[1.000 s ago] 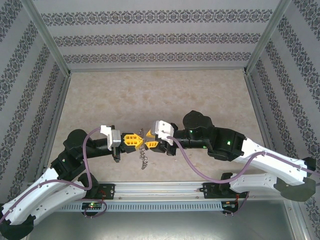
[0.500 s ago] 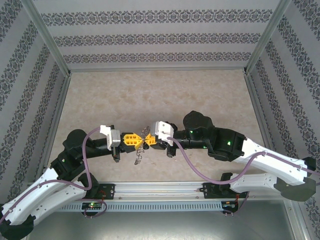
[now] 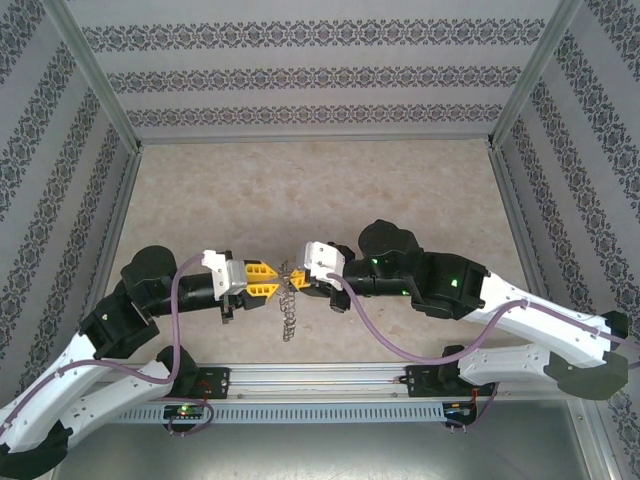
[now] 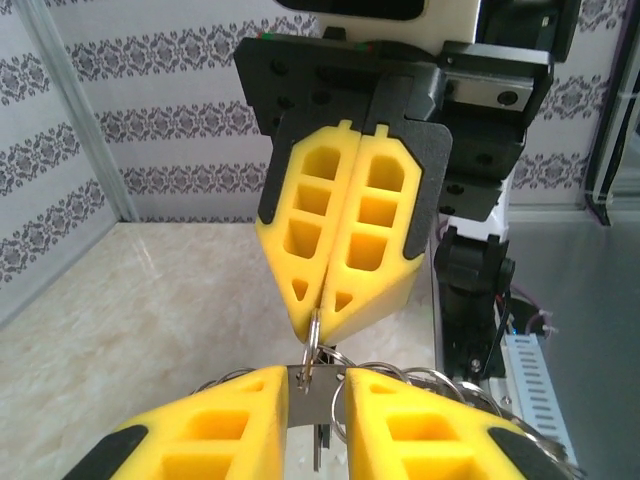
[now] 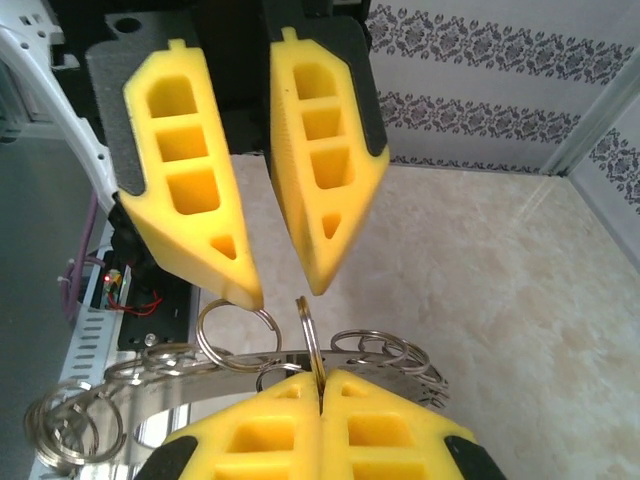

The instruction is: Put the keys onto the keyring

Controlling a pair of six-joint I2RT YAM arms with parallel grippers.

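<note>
The keyring [image 3: 288,308] hangs above the table between my two grippers, a flat grey band [image 5: 190,380] with many wire loops. My right gripper [image 5: 322,378] is shut on one upright wire loop [image 5: 308,335] at the band's rim; the same grip appears in the left wrist view at the right gripper [image 4: 318,328]. My left gripper [image 4: 315,382] is open, its fingers [image 5: 235,270] spread just above the band, one tip touching a loop. A thin dark sliver [image 4: 318,440] hangs under the band; I cannot tell whether it is the key.
The beige table top [image 3: 300,190] stretches behind the grippers, enclosed by patterned walls and metal frame posts [image 3: 130,180]. A slotted rail [image 3: 320,380] runs along the near edge by the arm bases.
The left arm has barely moved, leaving the gap between the grippers about the same. The ring, swung up half a second ago, stretches sideways, about level, at the right gripper's tips.
</note>
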